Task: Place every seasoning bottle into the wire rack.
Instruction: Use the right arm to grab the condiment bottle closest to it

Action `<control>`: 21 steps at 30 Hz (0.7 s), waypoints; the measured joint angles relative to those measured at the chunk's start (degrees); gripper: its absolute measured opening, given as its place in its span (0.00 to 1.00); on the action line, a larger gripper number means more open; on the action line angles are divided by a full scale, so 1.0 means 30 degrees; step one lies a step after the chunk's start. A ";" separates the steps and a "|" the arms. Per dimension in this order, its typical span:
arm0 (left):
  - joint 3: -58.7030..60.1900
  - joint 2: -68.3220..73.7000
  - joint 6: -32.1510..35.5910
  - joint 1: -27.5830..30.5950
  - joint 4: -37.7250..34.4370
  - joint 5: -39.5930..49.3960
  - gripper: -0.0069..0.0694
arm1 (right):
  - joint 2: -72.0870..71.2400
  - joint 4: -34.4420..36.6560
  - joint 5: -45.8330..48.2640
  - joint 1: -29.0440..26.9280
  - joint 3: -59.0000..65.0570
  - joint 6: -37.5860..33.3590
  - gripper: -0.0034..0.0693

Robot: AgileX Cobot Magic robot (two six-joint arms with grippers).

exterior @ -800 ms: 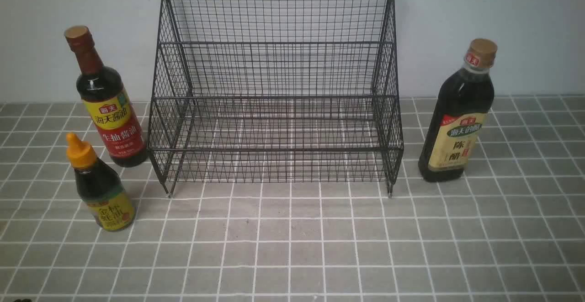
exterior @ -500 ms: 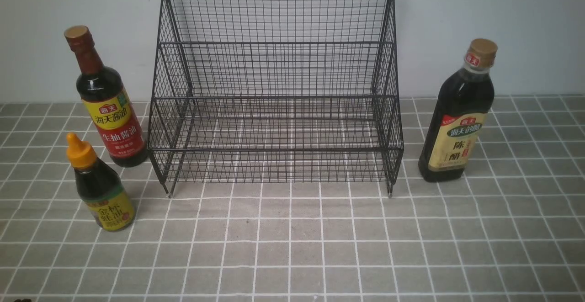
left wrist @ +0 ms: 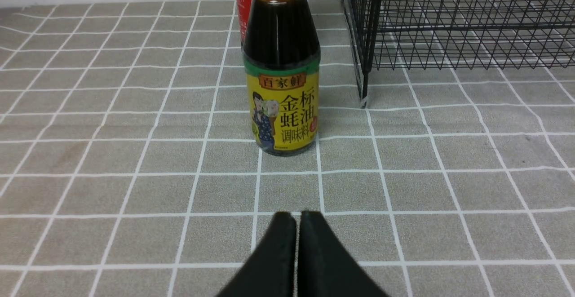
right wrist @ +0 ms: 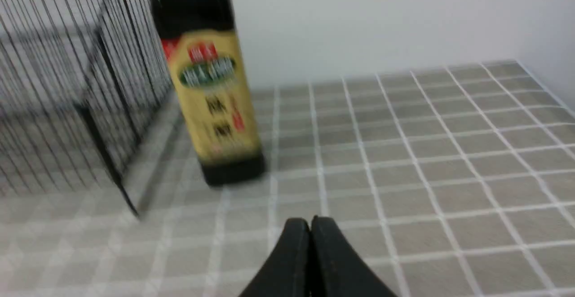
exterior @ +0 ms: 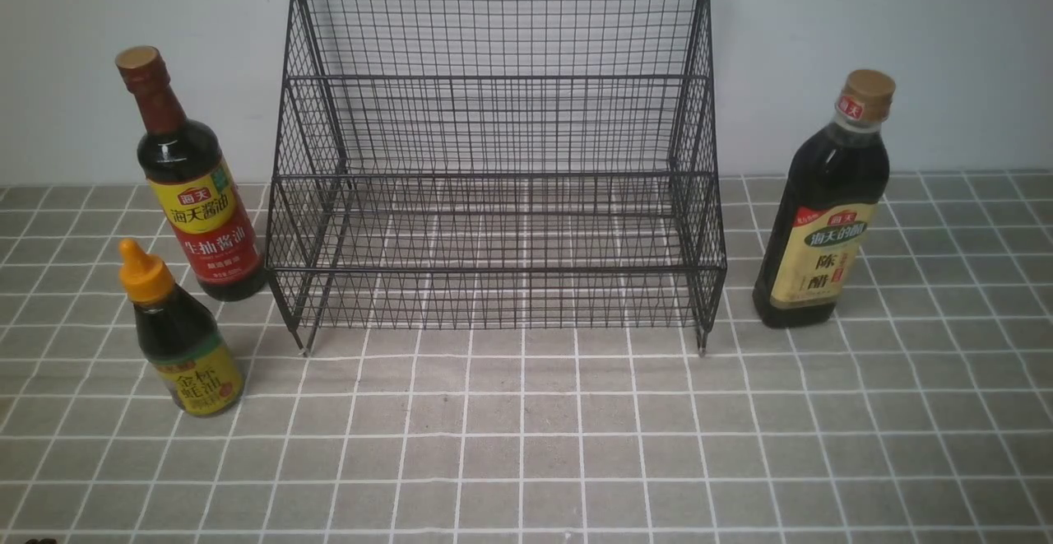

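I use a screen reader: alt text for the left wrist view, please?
A short dark bottle, yellow label, orange cap, stands on grey tiles ahead of the shut left gripper; a black wire rack stands beside it.

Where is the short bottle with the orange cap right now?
In the front view the short orange-capped bottle stands upright on the left, in front of the red-labelled bottle and outside the wire rack.

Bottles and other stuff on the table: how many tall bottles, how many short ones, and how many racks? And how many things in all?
Tall bottles: 2 (red-label bottle, beige-label bottle)
Short bottle: 1
Rack: 1
Total: 4
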 joint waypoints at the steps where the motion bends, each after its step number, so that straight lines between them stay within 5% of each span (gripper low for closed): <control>1: 0.0000 0.0000 0.0000 0.0000 0.0000 0.0000 0.08 | 0.0000 0.0956 -0.1333 0.0000 0.0000 0.0377 0.03; 6: 0.0000 0.0000 0.0000 0.0000 0.0000 0.0000 0.08 | 0.0000 0.2939 -0.5433 0.0000 0.0000 0.0835 0.03; 13: 0.0000 0.0000 0.0000 0.0000 0.0039 0.0000 0.08 | 0.0000 0.3461 -0.6712 0.0000 0.0000 0.0738 0.03; 17: 0.0000 0.0000 0.0000 0.0000 0.0055 0.0000 0.08 | 0.0000 0.3898 -1.0128 0.0000 0.0000 0.2918 0.03; 21: 0.0000 0.0000 0.0000 0.0000 0.0055 0.0000 0.08 | 0.0164 0.1973 -0.9128 0.0000 -0.1457 0.4836 0.03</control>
